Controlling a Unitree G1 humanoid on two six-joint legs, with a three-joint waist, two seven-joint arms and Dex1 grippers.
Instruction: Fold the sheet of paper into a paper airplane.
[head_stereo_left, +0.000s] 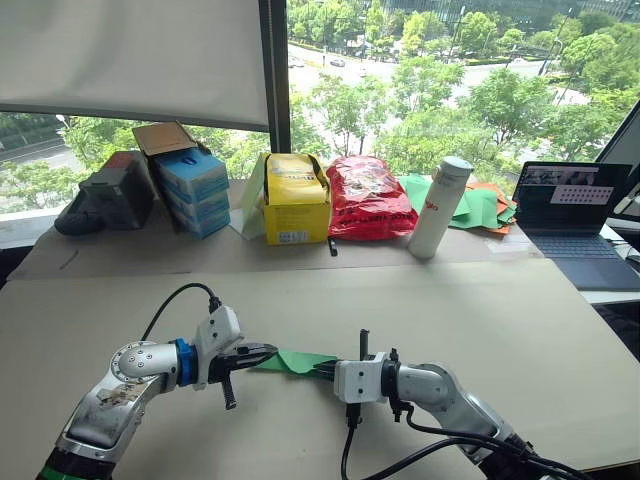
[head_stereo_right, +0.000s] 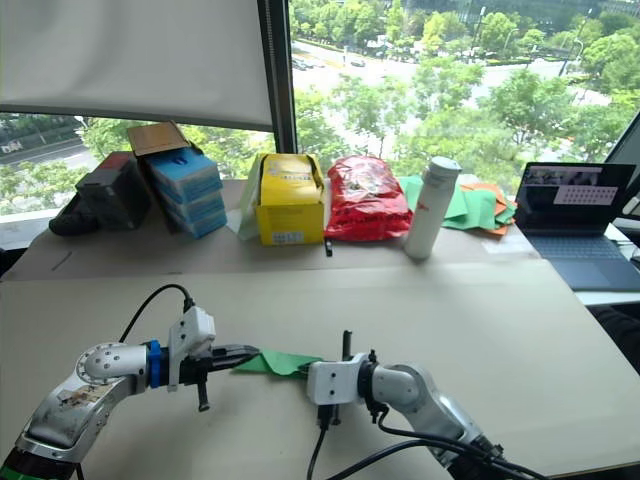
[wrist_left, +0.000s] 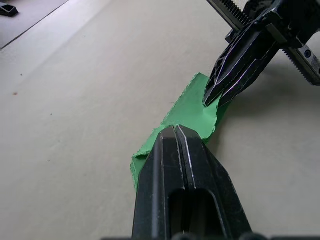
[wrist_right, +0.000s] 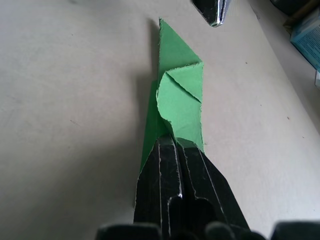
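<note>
One tool pinches one folded paper, at one end.
Right tool alone, closed on the thin bright green paper airplane (head_stereo_left: 294, 361), holds it just above the beige surface (head_stereo_left: 480, 310); its long axis runs tool to tool, pointed end toward the left, equally near both arms.

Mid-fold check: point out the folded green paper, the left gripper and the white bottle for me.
folded bright green paper (head_stereo_left: 297, 361), left eye view, on its exposed middle between the grippers.
left gripper (head_stereo_left: 268, 351), left eye view, at the black fingertips shut near the paper.
tall white cylindrical bottle (head_stereo_left: 441, 208), left eye view, mid-body.
</note>
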